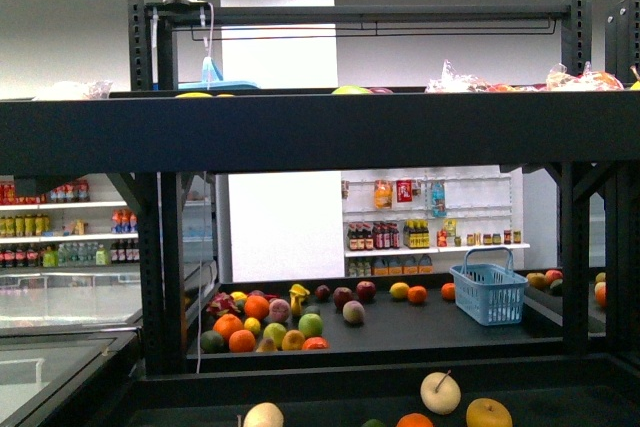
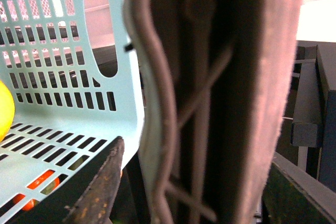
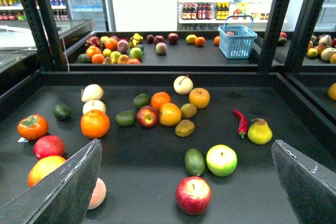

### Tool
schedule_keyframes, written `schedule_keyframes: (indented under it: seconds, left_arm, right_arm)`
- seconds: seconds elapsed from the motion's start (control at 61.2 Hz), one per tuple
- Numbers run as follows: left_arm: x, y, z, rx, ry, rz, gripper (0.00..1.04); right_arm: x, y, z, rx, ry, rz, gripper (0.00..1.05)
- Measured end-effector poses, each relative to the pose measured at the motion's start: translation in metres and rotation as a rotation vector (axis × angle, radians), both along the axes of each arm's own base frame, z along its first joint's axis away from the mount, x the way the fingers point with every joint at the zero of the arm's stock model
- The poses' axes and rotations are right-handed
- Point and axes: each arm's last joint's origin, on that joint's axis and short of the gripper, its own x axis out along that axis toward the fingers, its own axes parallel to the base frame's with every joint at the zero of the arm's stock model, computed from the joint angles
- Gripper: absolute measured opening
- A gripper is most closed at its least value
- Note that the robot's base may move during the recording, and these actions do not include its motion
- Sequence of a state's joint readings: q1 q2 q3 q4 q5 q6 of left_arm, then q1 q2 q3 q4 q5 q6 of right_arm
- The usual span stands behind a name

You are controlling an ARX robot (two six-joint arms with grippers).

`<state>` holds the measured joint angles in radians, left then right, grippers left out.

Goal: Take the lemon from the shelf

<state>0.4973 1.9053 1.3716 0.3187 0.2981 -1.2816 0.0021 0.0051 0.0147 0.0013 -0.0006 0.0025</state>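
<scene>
1. Shop room: white wall racks of bottles at the far end, and close in front of me the black shelf [image 1: 320, 132] with its thick lip right across the front view.
2. Near tier is scattered w/ fruit, e.g. a cream apple [image 3: 182, 85], an orange [image 3: 95, 123], a red chilli [image 3: 240, 123] and a yellow pear [image 3: 260, 131]. None of these is my target, I think.
3. My right gripper [image 3: 186, 148] hangs over that tier w/ jaws spread wide and nothing between them. Probably held high like this so I can scan the lot before committing.
4. A pale blue basket [image 2: 68, 119] fills the left wrist view, very close. Orange fruit shows through its slotted floor, so it looks to be raised above the fruit.
5. The lemon [image 2: 4, 111] is, I reckon, the bright yellow sliver inside that basket, at the pic's edge. Too little shows to be sure.
6. My left gripper [image 2: 194, 182] is right by the basket wall, w/ a blurred brown mass in front of it. Can't tell if it's clamped or loose.
</scene>
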Motion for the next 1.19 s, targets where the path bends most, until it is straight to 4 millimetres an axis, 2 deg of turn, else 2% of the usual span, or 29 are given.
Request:
schedule_keyframes:
  seconds: [0.065, 0.458, 0.621, 0.818, 0.948, 1.03, 1.194]
  left_arm:
    - [-0.002, 0.003, 0.001, 0.008, 0.000, 0.000, 0.98]
    - [-0.011, 0.006, -0.005, 0.026, 0.038, -0.032, 0.97]
    - [-0.022, 0.001, 0.014, 0.058, 0.016, -0.044, 0.97]
    - [-0.052, -0.008, 0.037, 0.076, 0.031, -0.001, 0.97]
    - [-0.080, -0.024, 0.043, 0.125, 0.122, 0.030, 0.97]
    - [-0.098, -0.041, 0.047, 0.199, 0.219, 0.029, 0.97]
    - [-0.139, -0.096, 0.064, 0.467, 0.355, -0.027, 0.97]
  right_arm:
    - [0.000, 0.000, 0.000, 0.000, 0.000, 0.000, 0.97]
    - [0.000, 0.000, 0.000, 0.000, 0.000, 0.000, 0.97]
    - [0.000, 0.000, 0.000, 0.000, 0.000, 0.000, 0.97]
    - [0.000, 0.000, 0.000, 0.000, 0.000, 0.000, 0.97]
    - [0.000, 0.000, 0.000, 0.000, 0.000, 0.000, 0.97]
    - [0.000, 0.000, 0.000, 0.000, 0.000, 0.000, 0.97]
    - [0.000, 0.000, 0.000, 0.000, 0.000, 0.000, 0.97]
